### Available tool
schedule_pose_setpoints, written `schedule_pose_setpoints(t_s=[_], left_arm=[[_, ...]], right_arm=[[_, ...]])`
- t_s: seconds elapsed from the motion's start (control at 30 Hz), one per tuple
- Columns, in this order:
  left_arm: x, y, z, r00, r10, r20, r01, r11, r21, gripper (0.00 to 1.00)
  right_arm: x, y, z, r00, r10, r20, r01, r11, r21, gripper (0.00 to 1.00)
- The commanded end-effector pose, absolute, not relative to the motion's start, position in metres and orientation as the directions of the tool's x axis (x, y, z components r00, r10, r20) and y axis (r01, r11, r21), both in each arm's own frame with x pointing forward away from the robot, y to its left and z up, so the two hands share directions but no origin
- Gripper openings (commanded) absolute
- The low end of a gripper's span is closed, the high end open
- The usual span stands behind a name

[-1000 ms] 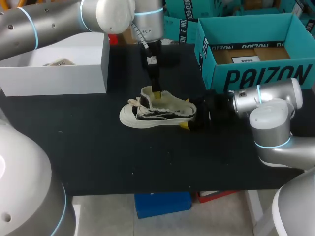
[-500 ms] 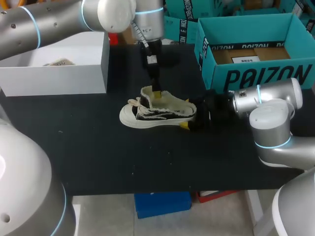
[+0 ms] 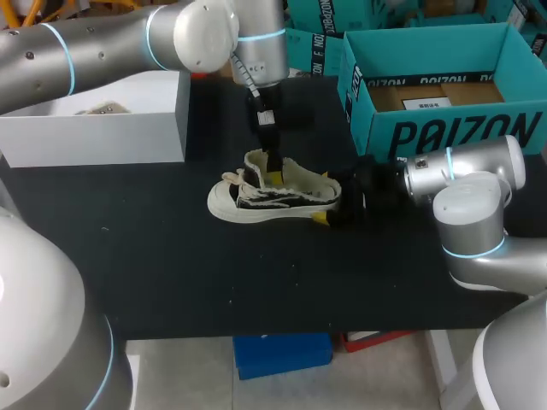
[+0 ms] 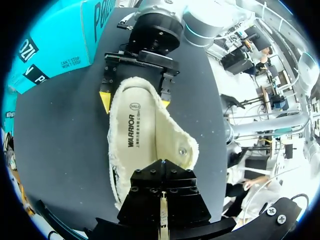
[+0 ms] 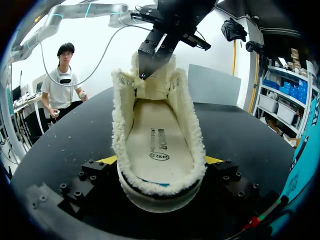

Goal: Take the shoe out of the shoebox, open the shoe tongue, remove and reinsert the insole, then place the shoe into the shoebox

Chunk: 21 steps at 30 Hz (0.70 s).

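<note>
Pinching the shoe heel, right jaws (insole visible only in wrist views); left jaws shut.

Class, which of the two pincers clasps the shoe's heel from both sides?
The right pincer: its yellow tips press the shoe at its heel from both sides, while the left pincer is at the tongue.
</note>
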State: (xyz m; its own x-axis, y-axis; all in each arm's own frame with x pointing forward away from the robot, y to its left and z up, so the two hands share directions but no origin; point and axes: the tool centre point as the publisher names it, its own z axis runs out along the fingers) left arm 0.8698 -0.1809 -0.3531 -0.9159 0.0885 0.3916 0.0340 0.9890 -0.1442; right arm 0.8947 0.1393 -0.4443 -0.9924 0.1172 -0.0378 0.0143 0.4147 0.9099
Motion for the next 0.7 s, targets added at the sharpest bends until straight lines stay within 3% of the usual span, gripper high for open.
schedule_pose_setpoints(t_s=[0.03,0.7], left_arm=[[0.867,-0.194,-0.363,-0.919,0.088,0.384,0.047,0.992,-0.115,0.00],[0.862,-0.194,-0.400,-0.919,0.054,0.392,0.033,0.998,-0.059,0.00]], right_arm=[[0.895,0.138,-0.446,-0.992,0.117,-0.036,0.016,0.416,0.909,0.00],[0.895,0.138,-0.446,-0.992,0.117,-0.036,0.016,0.416,0.909,0.00]])
